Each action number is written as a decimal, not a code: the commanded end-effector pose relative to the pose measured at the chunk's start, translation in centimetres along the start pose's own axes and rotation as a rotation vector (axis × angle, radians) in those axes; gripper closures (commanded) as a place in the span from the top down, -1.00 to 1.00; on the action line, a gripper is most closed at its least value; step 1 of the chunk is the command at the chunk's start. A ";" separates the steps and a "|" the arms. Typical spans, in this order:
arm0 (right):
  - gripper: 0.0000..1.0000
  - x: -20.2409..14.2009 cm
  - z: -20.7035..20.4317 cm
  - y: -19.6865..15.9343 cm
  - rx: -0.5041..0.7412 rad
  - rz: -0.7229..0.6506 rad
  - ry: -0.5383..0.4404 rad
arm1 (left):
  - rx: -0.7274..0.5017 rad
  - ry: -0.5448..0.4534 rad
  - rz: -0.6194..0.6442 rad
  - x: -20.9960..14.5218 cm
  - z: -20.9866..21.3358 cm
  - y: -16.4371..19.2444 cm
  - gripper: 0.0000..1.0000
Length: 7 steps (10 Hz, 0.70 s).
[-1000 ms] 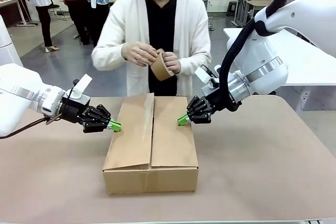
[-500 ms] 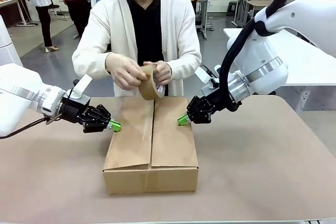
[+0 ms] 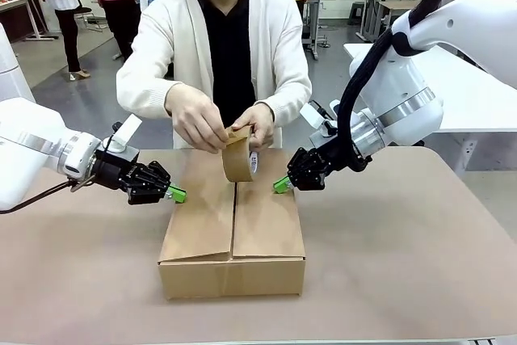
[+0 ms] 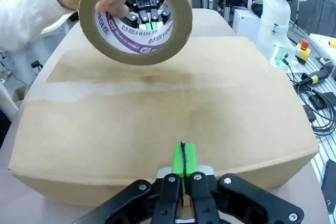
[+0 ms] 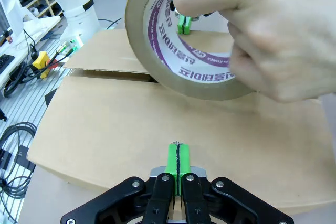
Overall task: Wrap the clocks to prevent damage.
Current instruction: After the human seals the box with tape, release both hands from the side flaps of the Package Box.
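Brown cardboard box [image 3: 233, 232] is sitting in the middle of the table [image 3: 404, 264], long side running away from the robot. Its two top flaps are lying folded down and meeting along a centre seam. The left flap is standing slightly higher at the near end.

Cannot tell where the clocks are lying, since the closed flaps are hiding whatever the box is holding.

Left end effector [image 3: 176, 194] is reaching in from the left with its green pads pressed together and nothing between them. The tip is resting at the upper left edge of the box, against the left flap. In the left wrist view the pads are pointing across the box top.

Right end effector [image 3: 281, 186] is coming in from the right, pads likewise pressed together and holding nothing. Its tip is sitting at the right flap's outer edge, opposite the other one.

Person in a white cardigan is standing at the far side and leaning over the box. Both hands are holding a brown tape roll [image 3: 237, 159] upright on its edge over the far end of the seam. One hand [image 3: 196, 119] is pinching the roll's top. The other hand [image 3: 255, 123] is gripping its side, with fingers hooking into the core. Cannot tell whether the roll is touching the cardboard.
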State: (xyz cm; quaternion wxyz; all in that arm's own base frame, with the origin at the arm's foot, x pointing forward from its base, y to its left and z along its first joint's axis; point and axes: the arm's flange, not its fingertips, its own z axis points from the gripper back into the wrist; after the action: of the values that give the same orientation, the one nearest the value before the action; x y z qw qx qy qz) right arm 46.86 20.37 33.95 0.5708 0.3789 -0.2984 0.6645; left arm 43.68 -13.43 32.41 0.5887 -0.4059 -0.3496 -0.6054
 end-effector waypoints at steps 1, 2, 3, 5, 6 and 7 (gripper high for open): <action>-0.98 -0.4 -0.3 -0.1 -0.002 -0.014 0.003 | 0.004 0.007 0.006 -0.3 -0.2 0.0 -0.99; -0.98 -0.4 -0.3 -0.1 -0.002 -0.014 0.003 | 0.004 0.007 0.006 -0.3 -0.2 0.0 -0.99; -0.98 -0.4 -0.3 -0.1 -0.002 -0.014 0.003 | 0.004 0.007 0.006 -0.3 -0.2 0.0 -0.99; -0.98 -0.4 -0.3 -0.1 -0.002 -0.014 0.003 | 0.004 0.007 0.006 -0.3 -0.2 0.0 -0.99; -0.98 -0.4 -0.3 -0.1 -0.002 -0.014 0.003 | 0.004 0.007 0.006 -0.3 -0.2 0.0 -0.99; -0.98 -0.4 -0.3 -0.1 -0.002 -0.014 0.003 | 0.004 0.007 0.006 -0.3 -0.2 0.0 -0.99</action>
State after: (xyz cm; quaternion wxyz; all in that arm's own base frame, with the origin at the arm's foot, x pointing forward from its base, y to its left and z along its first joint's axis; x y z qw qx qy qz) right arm 46.86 20.36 33.95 0.5708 0.3789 -0.2984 0.6645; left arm 43.68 -13.43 32.41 0.5887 -0.4059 -0.3496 -0.6054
